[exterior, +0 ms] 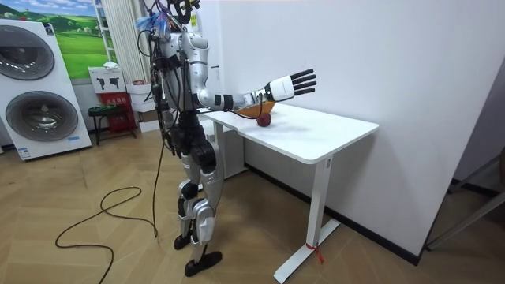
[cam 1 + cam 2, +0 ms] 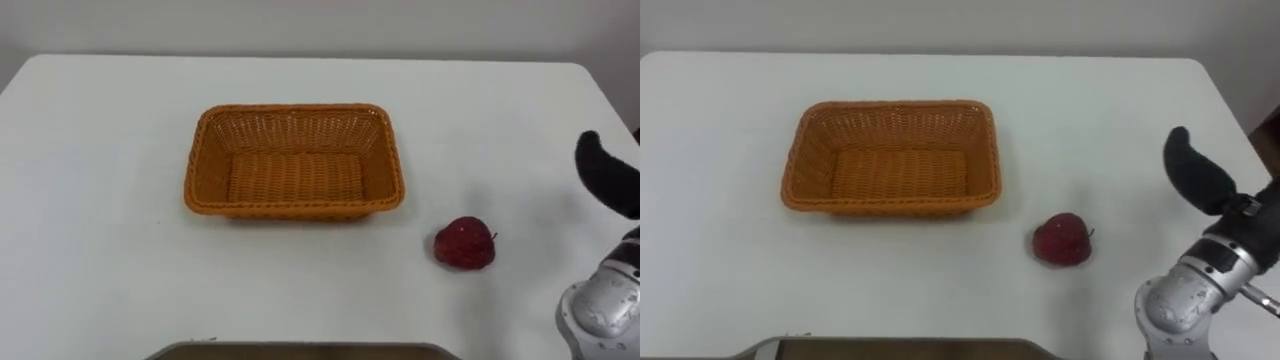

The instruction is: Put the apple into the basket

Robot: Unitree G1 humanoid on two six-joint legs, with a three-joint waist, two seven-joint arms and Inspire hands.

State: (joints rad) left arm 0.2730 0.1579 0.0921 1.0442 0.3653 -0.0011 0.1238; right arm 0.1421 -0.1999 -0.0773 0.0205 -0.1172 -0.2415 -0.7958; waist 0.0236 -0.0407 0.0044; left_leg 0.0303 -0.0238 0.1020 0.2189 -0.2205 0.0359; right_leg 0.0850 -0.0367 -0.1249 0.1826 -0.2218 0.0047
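A red apple [image 2: 464, 243] lies on the white table [image 2: 100, 150], in front of and to the right of an empty orange wicker basket [image 2: 295, 208] at the table's middle. My right hand [image 2: 605, 175] comes in from the right edge, to the right of the apple and apart from it. In the room view that right hand [image 1: 292, 84] is raised above the table with its fingers straight and spread, holding nothing; the apple [image 1: 263, 120] lies below the forearm, next to the basket [image 1: 257, 110]. I stand at the table's long front side.
The table's far edge runs along a white wall and its right edge lies just beyond my right hand. Wide bare tabletop lies left of the basket. In the room view, washing machines [image 1: 39, 87] and a red stool [image 1: 110, 114] stand behind me.
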